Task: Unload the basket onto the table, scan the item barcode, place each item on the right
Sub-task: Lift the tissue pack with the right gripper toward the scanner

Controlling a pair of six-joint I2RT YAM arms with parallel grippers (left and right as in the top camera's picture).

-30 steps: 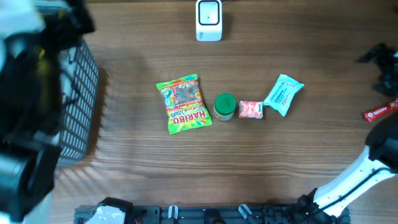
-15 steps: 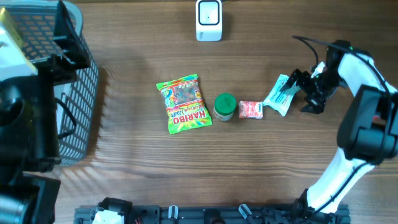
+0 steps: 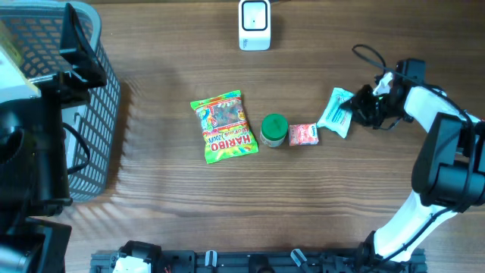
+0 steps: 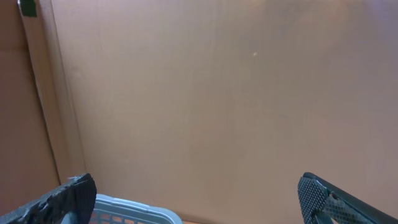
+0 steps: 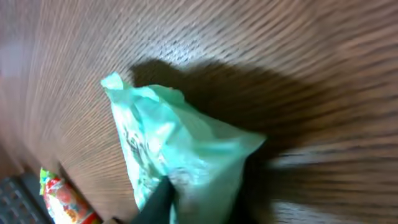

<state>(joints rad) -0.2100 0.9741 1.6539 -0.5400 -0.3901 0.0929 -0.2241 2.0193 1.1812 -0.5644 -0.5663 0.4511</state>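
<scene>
CAUTION: right gripper (image 3: 361, 108), clenched on only the pale green packet's (image 3: 336, 112) edge at frame right, may lose the slick film when lifting.

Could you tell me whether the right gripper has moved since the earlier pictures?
Yes: the right gripper came left, nearer the white scanner, and is shut on the teal packet.

Right arm (image 3: 428, 106) is white shells with chunky black joints, plus a thin black cable (image 3: 364, 50) looping off the wrist. Left arm (image 3: 30, 152) is mostly black; its fingertips (image 4: 326, 198) look rough, pebbly black.
</scene>
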